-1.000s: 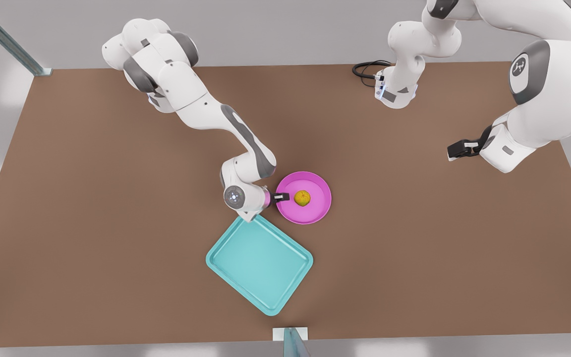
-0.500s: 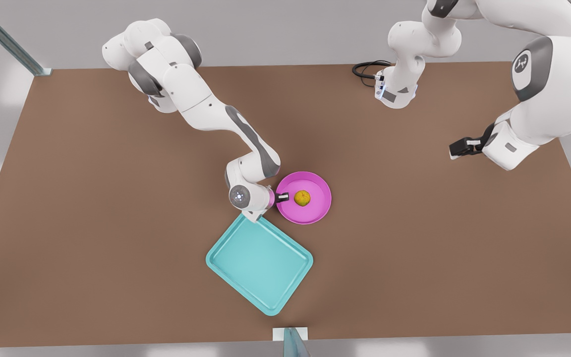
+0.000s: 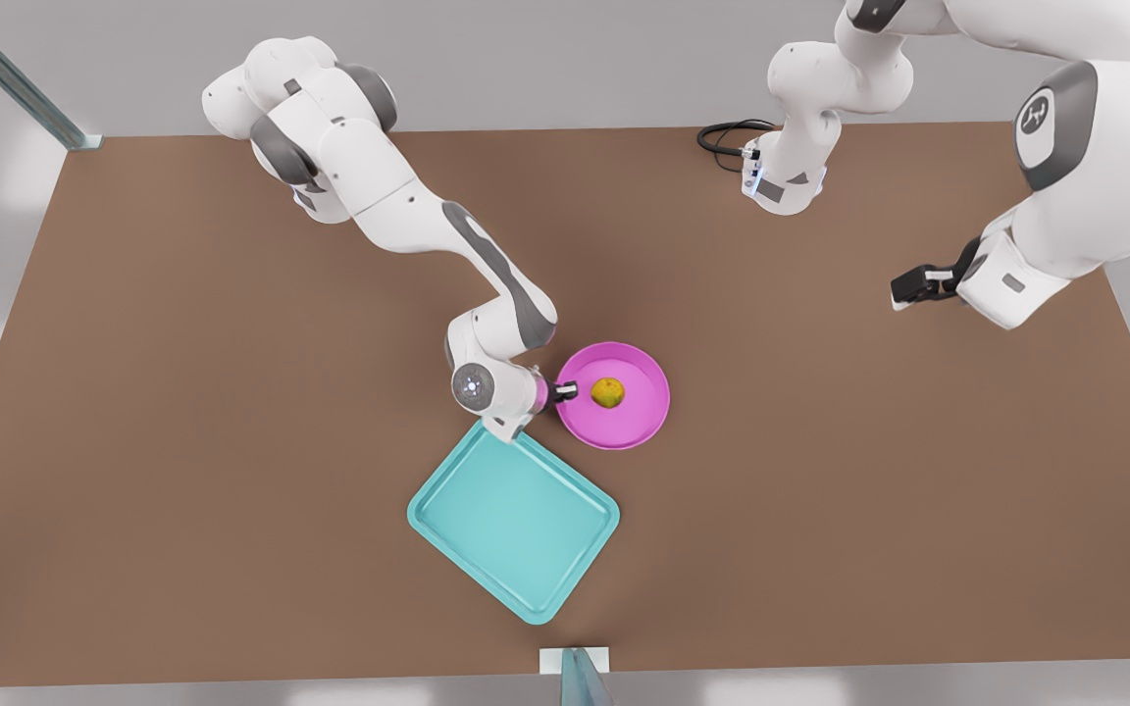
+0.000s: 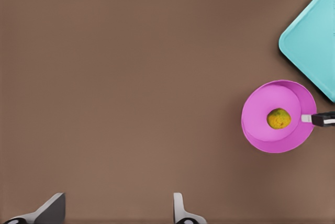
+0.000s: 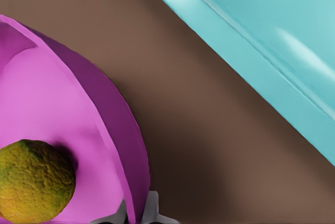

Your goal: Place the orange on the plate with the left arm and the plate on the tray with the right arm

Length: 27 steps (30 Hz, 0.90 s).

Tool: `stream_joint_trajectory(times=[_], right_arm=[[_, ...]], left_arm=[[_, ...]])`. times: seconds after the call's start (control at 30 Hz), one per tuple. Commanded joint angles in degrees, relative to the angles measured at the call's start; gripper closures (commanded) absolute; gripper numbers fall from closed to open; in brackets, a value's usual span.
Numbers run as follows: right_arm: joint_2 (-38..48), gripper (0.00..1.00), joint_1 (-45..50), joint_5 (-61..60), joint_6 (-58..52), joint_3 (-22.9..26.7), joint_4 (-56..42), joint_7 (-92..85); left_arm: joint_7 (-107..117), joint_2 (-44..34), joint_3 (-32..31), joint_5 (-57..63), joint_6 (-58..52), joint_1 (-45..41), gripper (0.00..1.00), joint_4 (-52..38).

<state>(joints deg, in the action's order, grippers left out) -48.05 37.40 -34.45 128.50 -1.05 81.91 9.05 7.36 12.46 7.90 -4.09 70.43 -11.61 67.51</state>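
- While the right gripper (image 3: pixel 565 393), a black two-finger tool on the arm with the tinted wrist band, pinches the rim of the round magenta-pink shallow plate (image 3: pixel 636 422), its fingers nearly together with only the rim wall between them, the hold rests on a single edge point; the plate may pivot or sag about that point on any lift.
- The small bumpy yellow-orange fruit with greenish patches, the orange (image 3: pixel 607 392), sits loose inside the plate, a little toward the gripped side. In the right wrist view the plate looks tilted, rim raised off the brown tabletop (image 3: pixel 182 392). Further tilt or a jerk could roll the orange against the rim or out.
- The teal rectangular tray (image 3: pixel 516 520) with rounded corners lies near the middle of the tabletop's near edge, one corner just beside the right wrist. The plate stands apart from it, toward the tabletop's centre.
- Judgement: the plate must clear the tray's raised rim; too low a carry could catch it and shove the tray or break the pinch.
- The left gripper (image 4: pixel 115 211), fingers spread wide and holding nothing, waits above the tabletop's right edge in the front view, well apart, so collision risk appears low.
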Motion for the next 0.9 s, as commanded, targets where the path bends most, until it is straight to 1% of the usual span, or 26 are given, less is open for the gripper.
stream_joint_trajectory(times=[0.0, 0.2, 0.43, 0.6, 0.7, 0.87], right_arm=[[0.4, 0.79, -0.2, 0.2, -0.4, 0.0, -0.8, -0.2], [0.9, 0.79, -2.3, 0.0, -0.4, 0.5, -3.9, 0.1], [1.6, 0.79, -12.7, -1.0, -0.5, 0.5, -4.1, -0.1], [0.2, 0.79, -17.1, -0.6, -0.3, 0.9, -7.5, -0.3], [-1.0, 0.79, -17.5, -0.6, -0.1, 1.7, -8.1, -3.2], [-1.2, 0.79, -17.4, -0.7, -0.2, 1.7, -8.0, -3.2]], left_arm=[[0.3, -0.2, 0.0, 0.0, -0.7, 0.0, 0.00, 0.0], [-0.3, 0.0, 0.0, -0.1, -0.6, 0.1, 0.00, 0.0], [0.3, -0.2, 0.0, -0.1, -0.6, 0.1, 0.00, -0.1], [0.3, -0.5, 0.0, -0.1, -0.7, 0.0, 0.00, -0.1], [0.3, -0.5, 0.0, -0.1, -0.7, 0.1, 0.00, -0.1], [0.5, -0.3, 0.0, -0.1, -0.7, 0.1, 0.00, 0.0]])
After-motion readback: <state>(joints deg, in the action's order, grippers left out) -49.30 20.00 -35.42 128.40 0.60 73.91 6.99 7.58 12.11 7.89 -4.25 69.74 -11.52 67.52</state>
